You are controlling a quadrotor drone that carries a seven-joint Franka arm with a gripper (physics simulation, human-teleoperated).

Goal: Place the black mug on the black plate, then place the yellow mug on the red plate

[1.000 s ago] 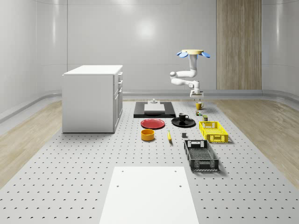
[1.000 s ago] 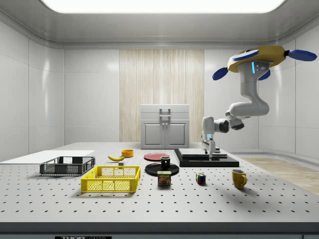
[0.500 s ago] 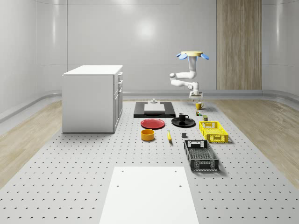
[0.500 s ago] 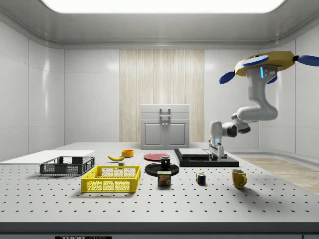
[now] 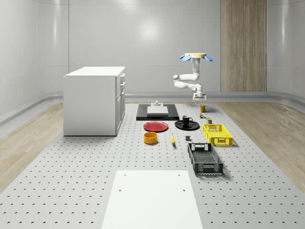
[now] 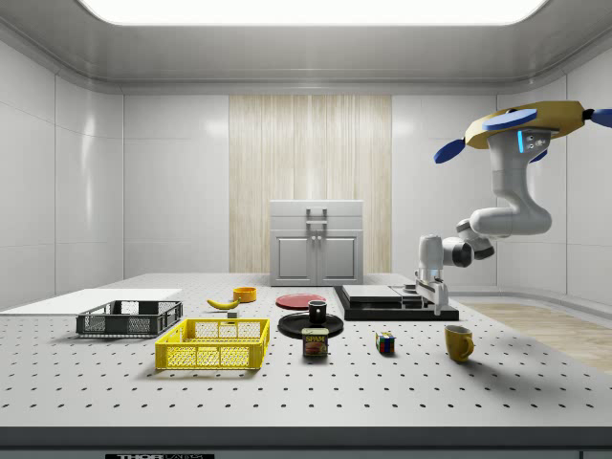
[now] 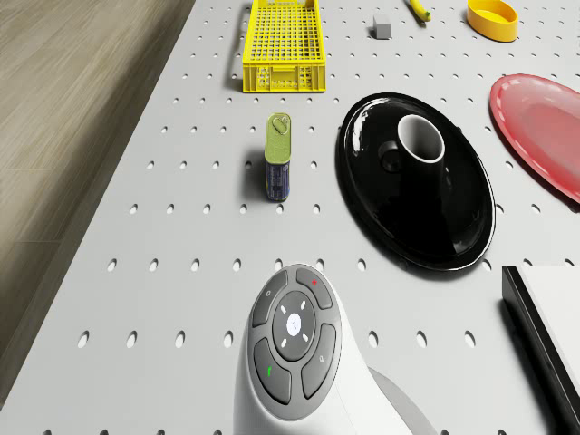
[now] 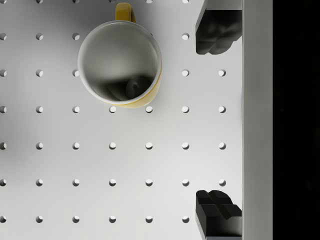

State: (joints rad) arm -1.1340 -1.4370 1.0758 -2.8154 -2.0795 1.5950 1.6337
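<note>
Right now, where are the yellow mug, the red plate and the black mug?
yellow mug [image 8: 120,62], wrist view, inside of the cup
red plate [image 5: 156,126], whole-scene view, middle of the plate
black mug [image 7: 421,140], drone view, open mouth

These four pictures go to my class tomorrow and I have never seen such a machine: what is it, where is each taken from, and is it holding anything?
It is a simulated flying drone carrying a jointed arm that ends in a gripper. One camera looks down on the whole table, one looks from the side, one sits on the drone, one on the wrist. The drone hovers above the table's far end. The wrist view shows open fingers holding nothing, above the yellow mug. The black mug already stands on the black plate; the red plate is bare.
</note>
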